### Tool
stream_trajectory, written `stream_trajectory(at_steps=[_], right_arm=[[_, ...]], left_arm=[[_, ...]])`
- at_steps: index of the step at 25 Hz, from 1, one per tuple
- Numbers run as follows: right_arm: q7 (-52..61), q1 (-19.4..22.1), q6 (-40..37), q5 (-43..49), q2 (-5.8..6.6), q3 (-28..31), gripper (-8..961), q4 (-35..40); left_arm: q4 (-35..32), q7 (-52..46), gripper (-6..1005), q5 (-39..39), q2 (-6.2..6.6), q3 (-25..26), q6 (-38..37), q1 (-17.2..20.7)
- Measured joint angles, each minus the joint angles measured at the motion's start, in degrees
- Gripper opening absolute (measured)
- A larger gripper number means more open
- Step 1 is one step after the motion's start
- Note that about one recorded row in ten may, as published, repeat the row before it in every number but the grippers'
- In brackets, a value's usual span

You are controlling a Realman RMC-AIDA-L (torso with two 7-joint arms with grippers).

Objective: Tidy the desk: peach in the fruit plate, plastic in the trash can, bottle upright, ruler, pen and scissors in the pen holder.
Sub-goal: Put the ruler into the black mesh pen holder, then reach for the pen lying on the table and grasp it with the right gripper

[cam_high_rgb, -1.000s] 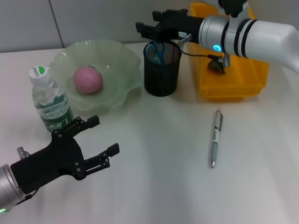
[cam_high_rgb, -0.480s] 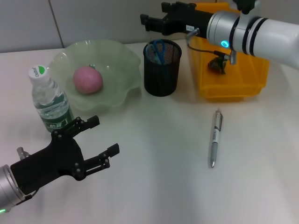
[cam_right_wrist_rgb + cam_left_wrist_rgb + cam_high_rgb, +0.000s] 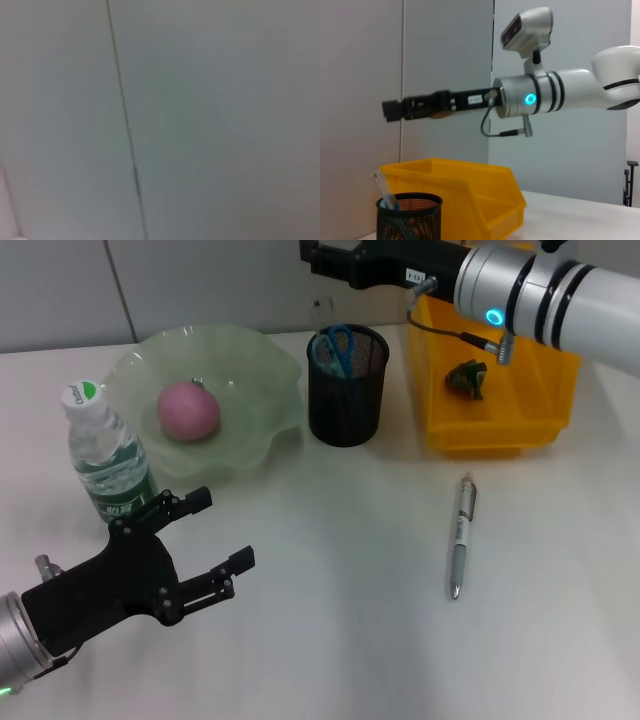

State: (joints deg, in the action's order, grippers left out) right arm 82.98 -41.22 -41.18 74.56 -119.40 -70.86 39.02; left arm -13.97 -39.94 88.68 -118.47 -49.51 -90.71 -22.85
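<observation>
Landmark: black wire-mesh pen holder [image 3: 347, 386], cylindrical, upright on the white tabletop [image 3: 330, 620].

Inside the pen holder: blue-handled scissors [image 3: 334, 346] and a clear ruler [image 3: 320, 318] standing above the rim; in the left wrist view the ruler [image 3: 381, 186] leans against the mesh wall [image 3: 409, 217].

Left of the pen holder: pale green, wavy-edged fruit plate [image 3: 255, 375], translucent, holding the pink peach [image 3: 188, 410]. Farther left, a clear plastic bottle [image 3: 105, 456] stands upright; white cap with a green mark, green label, print too small to read.

Right of the pen holder: yellow plastic bin-shaped trash can [image 3: 500, 435], smooth-walled, with a crumpled dark-green piece of plastic [image 3: 466, 378] in it.

In front and to the right of the pen holder: silver pen [image 3: 461, 536] lying flat on the tabletop, apart from everything.

Right tool [image 3: 325, 257]: above and behind the pen holder, level, holding nothing visible; fingers open.

Left tool [image 3: 205, 540]: well in front of the pen holder, near the bottle, fingers spread wide, empty.
</observation>
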Motion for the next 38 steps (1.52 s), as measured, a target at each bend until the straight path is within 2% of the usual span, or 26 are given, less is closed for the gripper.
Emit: stream_trajectory(at_steps=[5,10,12,13,15,17,18,19,20,26,32,38], right_arm=[[9.4,3.0,-5.7,4.3,0.49,-0.6,750,6.4],[27.3,5.4,-13.4,20.1,0.89,0.3,750,16.3],[31.4,5.5,-17.0,24.9,0.96,1.1,750,18.7],[35.6,5.4,-22.0,29.7,1.04,2.8,750,21.0],[37.3,5.0,-24.3,31.7,1.15,3.8,749,21.7],[41.2,4.1,-29.5,36.4,1.58,6.1,749,22.7],[43.8,3.1,-33.8,39.2,2.18,8.4,749,23.1],[43.8,3.1,-33.8,39.2,2.18,8.4,749,23.1],[45.2,2.1,-38.0,40.9,2.93,10.6,749,23.1],[47.2,0.7,-41.6,44.8,3.87,13.9,749,21.7],[50.3,-0.5,-43.3,51.6,3.54,13.6,748,22.5],[49.0,-0.6,-46.5,53.4,2.85,12.3,748,23.6]], left_arm=[[0.0,0.1,842,0.0,-0.02,0.1,0.0,-0.2],[0.0,0.3,842,0.0,-0.08,0.1,0.0,-0.5],[0.0,0.4,842,0.0,-0.09,0.1,0.0,-0.6],[-0.1,0.4,842,0.0,-0.09,0.1,0.0,-0.6],[-0.1,0.3,842,-0.1,-0.09,0.1,0.0,-0.7],[-0.1,0.2,842,-0.1,-0.09,0.1,0.1,-0.7],[-0.1,0.1,842,-0.1,-0.09,0.1,0.1,-0.8],[-0.1,0.1,842,-0.1,-0.09,0.1,0.1,-0.8],[-0.2,0.0,842,-0.2,-0.09,0.1,0.1,-0.8],[-0.2,-0.1,842,-0.7,-0.06,0.1,0.1,-1.0],[-0.2,-0.5,842,-0.7,-0.02,0.1,0.0,-0.6],[-0.2,-0.5,842,-0.7,0.01,0.1,-0.1,-0.2]])
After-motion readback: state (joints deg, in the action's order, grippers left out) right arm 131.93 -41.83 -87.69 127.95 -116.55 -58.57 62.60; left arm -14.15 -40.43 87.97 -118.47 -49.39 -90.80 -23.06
